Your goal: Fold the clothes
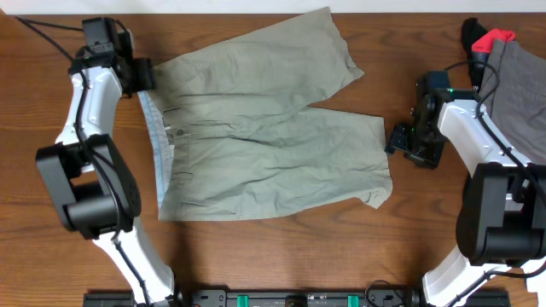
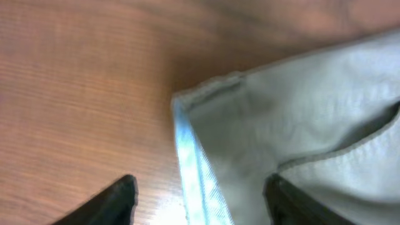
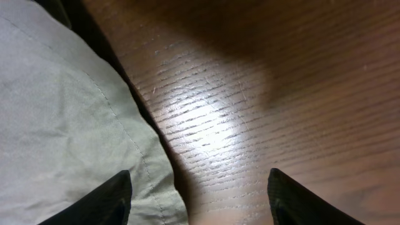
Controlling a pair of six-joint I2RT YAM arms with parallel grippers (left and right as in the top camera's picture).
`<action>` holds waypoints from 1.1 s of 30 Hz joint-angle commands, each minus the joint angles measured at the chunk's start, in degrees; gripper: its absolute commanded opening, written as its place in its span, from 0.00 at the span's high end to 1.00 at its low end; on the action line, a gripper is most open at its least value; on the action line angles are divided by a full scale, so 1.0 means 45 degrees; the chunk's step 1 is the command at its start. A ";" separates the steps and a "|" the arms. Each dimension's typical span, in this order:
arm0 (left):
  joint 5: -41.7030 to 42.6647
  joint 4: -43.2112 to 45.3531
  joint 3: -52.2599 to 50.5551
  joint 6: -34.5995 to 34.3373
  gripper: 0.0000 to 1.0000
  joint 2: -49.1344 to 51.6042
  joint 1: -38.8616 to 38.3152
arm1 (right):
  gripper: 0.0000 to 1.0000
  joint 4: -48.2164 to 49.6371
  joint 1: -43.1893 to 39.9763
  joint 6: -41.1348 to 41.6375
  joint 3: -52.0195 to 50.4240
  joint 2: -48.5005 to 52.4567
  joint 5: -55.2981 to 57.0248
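Below our spread left end effector sits the shorts' waistband corner; our right end effector, spread too, overhangs the hem; pinching seems next.

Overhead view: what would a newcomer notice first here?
The khaki shorts lie spread flat across the middle of the wooden table, with the pale-blue waistband lining toward the left arm. The left tool sits open at the waistband's far corner, and the right tool sits open beside a leg hem. A grey garment and a black and red cloth are piled at the table's right edge.
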 commanded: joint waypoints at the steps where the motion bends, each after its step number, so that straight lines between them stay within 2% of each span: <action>1: -0.0335 -0.0816 0.0136 -0.0296 0.21 -0.1996 0.0092 | 0.28 0.0010 -0.0068 -0.1224 -0.0049 -0.0165 -0.0102; 4: -0.0189 -0.1967 0.0136 -0.1030 0.19 -0.3351 0.0092 | 0.19 -0.0112 -0.0073 -0.2249 -0.0053 -0.0165 -0.0233; 9: 0.0427 -0.4206 0.0136 -0.1200 0.19 -0.5547 0.0092 | 0.21 -0.1287 -0.0068 -0.3070 -0.0126 -0.0165 -0.1564; 12: 0.0432 -0.5552 0.0136 -0.1413 0.19 -0.6611 0.0092 | 0.22 -0.2089 -0.0068 -0.4357 -0.0165 -0.0165 -0.3060; 16: 0.0476 -0.7218 0.0131 -0.1948 0.19 -0.7567 0.0092 | 0.25 -0.2764 -0.0044 -0.4279 -0.0223 -0.0165 -0.3094; 18: 0.0534 -0.8291 0.0131 -0.2273 0.19 -0.7694 0.0092 | 0.34 -0.2647 -0.0039 -0.3857 -0.0447 -0.0165 -0.3089; 20: 0.0578 -0.9248 0.0058 -0.2297 0.19 -0.7645 0.0092 | 0.34 -0.2608 -0.0034 -0.3789 -0.0811 -0.0165 -0.3084; 21: 0.0588 -0.9661 -0.0107 -0.2307 0.21 -0.7611 0.0092 | 0.38 -0.2628 -0.0039 -0.3789 -0.1088 -0.0165 -0.3094; 26: 0.1064 -1.0214 -0.1059 -0.2297 0.24 -0.7533 0.0092 | 0.45 -0.2273 -0.0034 -0.4061 -0.2142 -0.0165 -0.3313; 31: 0.1064 -0.9870 -0.2574 -0.2293 0.24 -0.7417 0.0092 | 0.50 -0.1331 -0.0034 -0.4998 -0.2875 -0.0170 -0.5620; 33: 0.1064 -0.9544 -0.3240 -0.2297 0.24 -0.7373 0.0097 | 0.53 -0.0913 -0.0034 -0.4988 -0.2977 -0.0170 -0.5770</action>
